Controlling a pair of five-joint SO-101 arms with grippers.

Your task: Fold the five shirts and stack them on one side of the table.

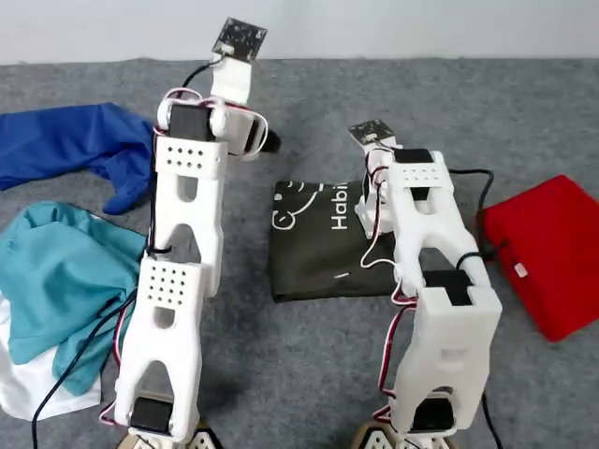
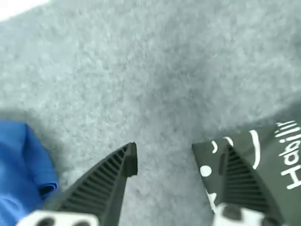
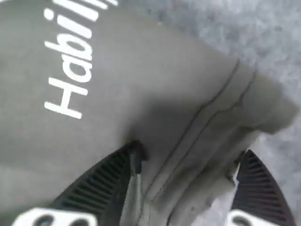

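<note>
Your left gripper hangs spread wide above the grey surface, its fingers well apart and holding nothing. A corner of the black shirt lies below one finger. The blue shirt lies crumpled near the outer side of the other finger.

Your right gripper is also spread and is down at the black shirt, straddling its seamed, doubled-over edge. One finger sits on or just above the printed cloth, and you cannot tell whether it presses in. The other finger stands past the edge, over bare surface. The cloth lies between the fingers but is not pinched.

From the high view, the black shirt is a flat folded rectangle under the right gripper, reaching across toward the left one. The red shirt lies folded, well apart from the right gripper on the side away from the left gripper. The blue shirt sprawls unfolded on the left gripper's outer side. Behind the left gripper, toward your edge of the surface, the teal shirt is heaped loosely. It lies partly over the white shirt, which sticks out from under it. None of the other shirts are stacked.
</note>
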